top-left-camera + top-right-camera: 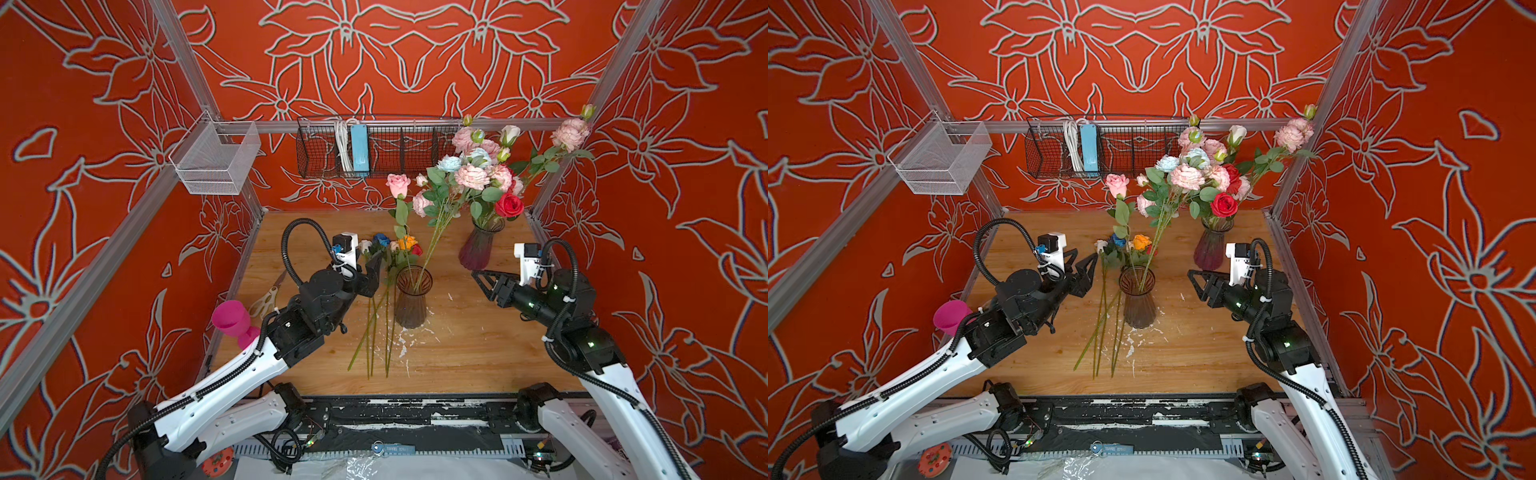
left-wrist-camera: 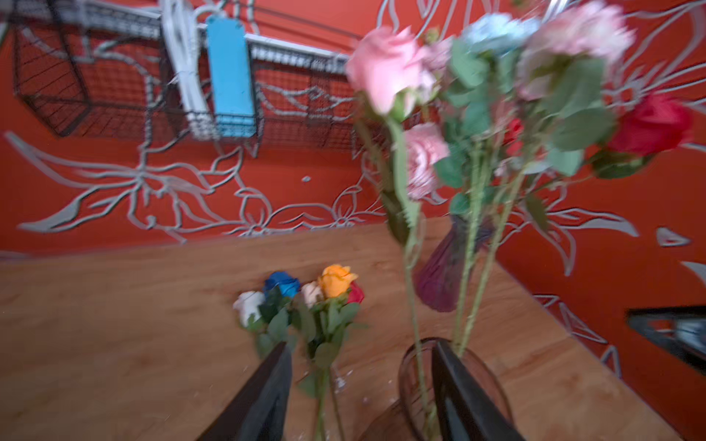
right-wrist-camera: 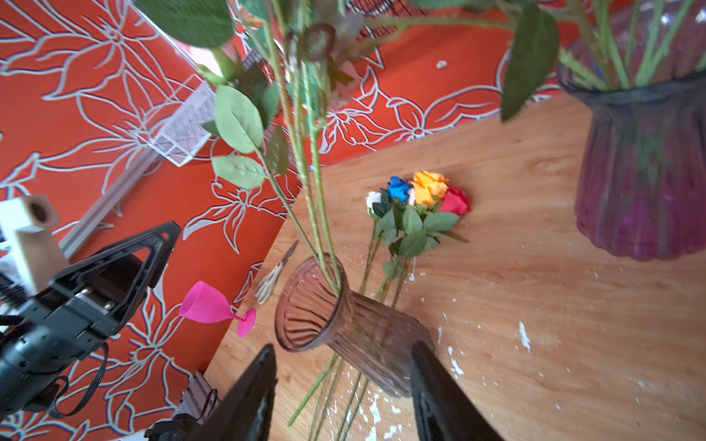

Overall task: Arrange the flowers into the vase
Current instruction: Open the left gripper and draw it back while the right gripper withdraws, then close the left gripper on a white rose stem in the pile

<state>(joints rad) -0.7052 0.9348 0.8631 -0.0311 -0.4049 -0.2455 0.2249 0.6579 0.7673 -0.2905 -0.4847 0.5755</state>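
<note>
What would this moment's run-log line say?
left gripper: open, empty | right gripper: open, empty | clear vase: upright, stems inside | loose roses: lying on table

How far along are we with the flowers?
Partly done: the clear vase in the middle holds a pink rose and a few pale pink stems. Nothing is in hand; the left gripper and right gripper are both open and empty. Left: the white, blue, orange and red roses lying on the table beside that vase. The purple vase at the back holds a full bunch.

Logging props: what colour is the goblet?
Pink; the goblet shows best in right wrist view.
</note>
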